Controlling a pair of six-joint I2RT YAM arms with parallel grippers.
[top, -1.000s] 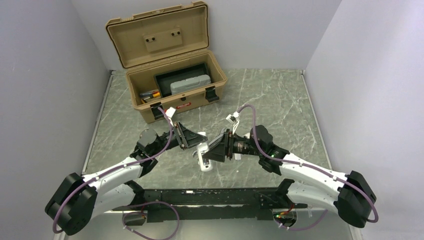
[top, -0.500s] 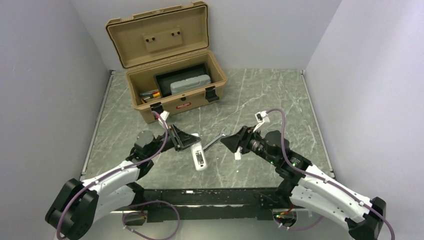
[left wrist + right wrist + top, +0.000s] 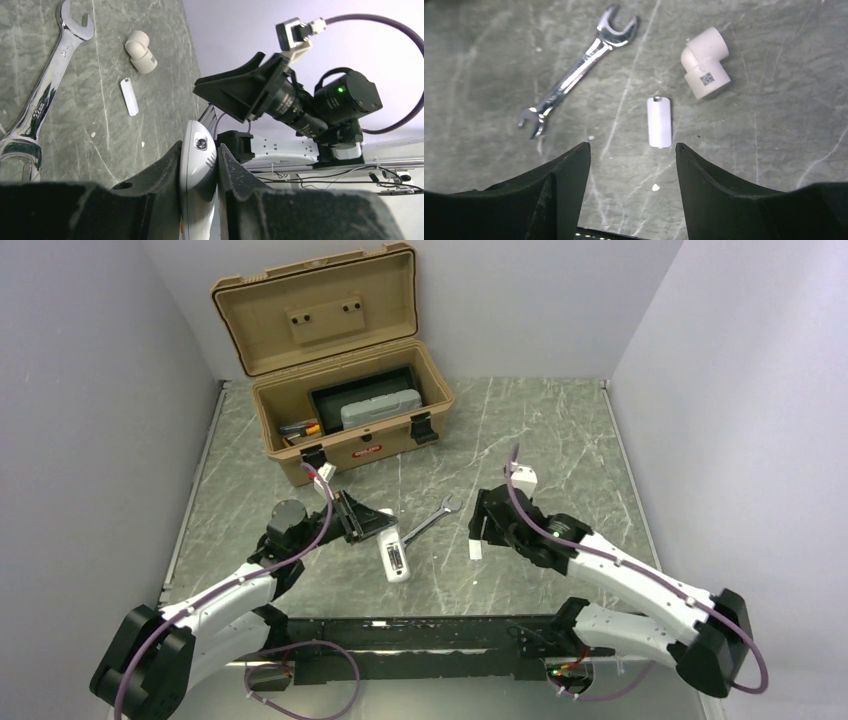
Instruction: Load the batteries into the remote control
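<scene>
The remote control is a slim white bar. My left gripper is shut on its upper end and holds it tilted over the table, left of centre. In the left wrist view the remote is clamped between both fingers. My right gripper is open and empty, pointing down at the table right of the remote. In the right wrist view a small flat white cover lies just ahead of the open gripper. Small orange and yellow cylinders lie in the toolbox.
A silver wrench lies between the grippers and shows in the right wrist view. A white pipe elbow lies beyond the cover. An open tan toolbox holding a grey case stands at the back left.
My right gripper has pulled away from the remote to the right and turned down toward the table. My left gripper still holds the remote and has shifted slightly left.
</scene>
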